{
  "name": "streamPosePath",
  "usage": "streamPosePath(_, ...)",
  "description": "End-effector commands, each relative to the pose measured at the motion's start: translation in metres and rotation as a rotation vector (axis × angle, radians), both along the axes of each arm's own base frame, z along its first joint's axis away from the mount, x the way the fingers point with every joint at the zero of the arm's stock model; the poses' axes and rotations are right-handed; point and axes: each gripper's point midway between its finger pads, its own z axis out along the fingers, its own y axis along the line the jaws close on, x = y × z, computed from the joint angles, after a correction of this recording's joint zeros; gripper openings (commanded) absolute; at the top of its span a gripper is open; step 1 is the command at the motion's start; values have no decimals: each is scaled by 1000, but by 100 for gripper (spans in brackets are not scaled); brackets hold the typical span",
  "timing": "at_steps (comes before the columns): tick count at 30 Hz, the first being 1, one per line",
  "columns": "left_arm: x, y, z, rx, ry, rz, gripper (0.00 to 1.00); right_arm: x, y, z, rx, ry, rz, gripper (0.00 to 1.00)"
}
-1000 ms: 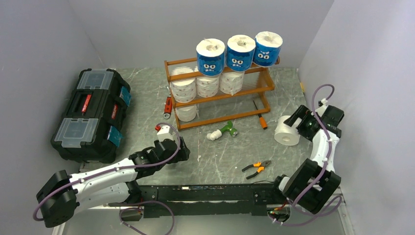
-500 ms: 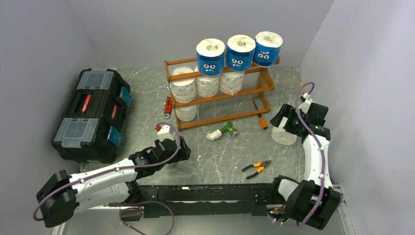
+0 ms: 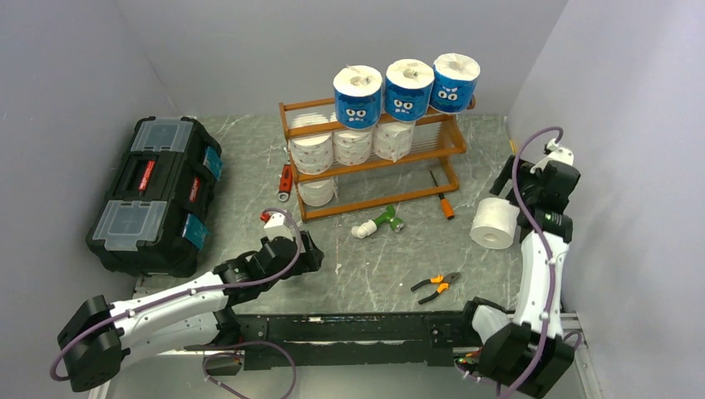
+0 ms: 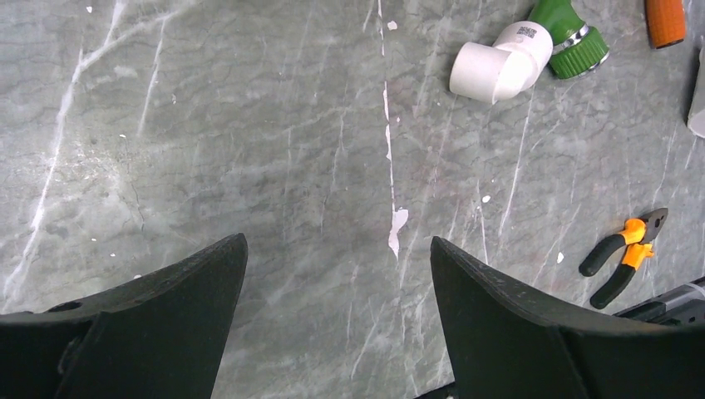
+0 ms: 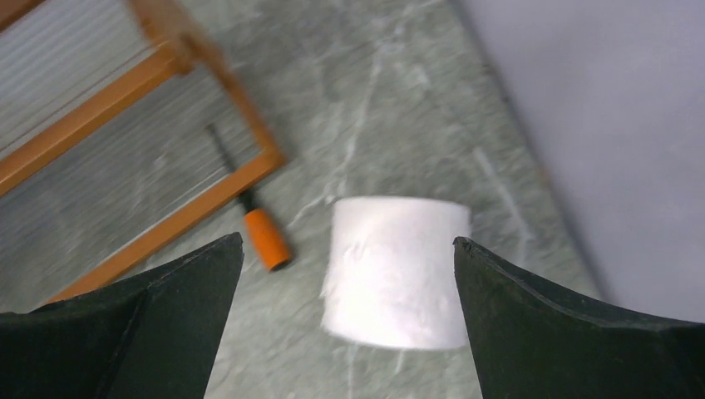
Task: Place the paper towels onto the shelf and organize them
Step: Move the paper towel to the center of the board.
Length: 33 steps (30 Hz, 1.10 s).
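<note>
The grey bench (image 3: 374, 266) carries a black toolbox (image 3: 156, 193) at the left and the shelf (image 3: 376, 162) at the back. Three blue towels (image 3: 408, 90) stand along the top tier. Three white towels (image 3: 352, 145) fill the middle tier, and a lone towel (image 3: 317, 191) sits at the left of the bottom tier. A loose towel (image 3: 492, 223) rests on the bench right of the shelf, near the wall. The right pincer (image 5: 347, 239) hangs above it, released, with its fingers spread wide and not touching. The left pincer (image 4: 337, 239) is released too, over bare bench. Pliers (image 3: 436, 285) and a green-white tool (image 3: 377, 224) lie in front of the shelf.
</note>
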Motion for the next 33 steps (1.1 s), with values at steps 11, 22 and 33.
streamPosePath(11,-1,7,0,-10,-12,32,87,19,-94,-40,-67,49,-320,100)
streamPosePath(22,3,-3,-5,14,3,7,87,4,-69,-86,166,205,-220,100)
streamPosePath(33,1,-2,-6,14,7,8,87,1,-49,-117,297,321,-156,100)
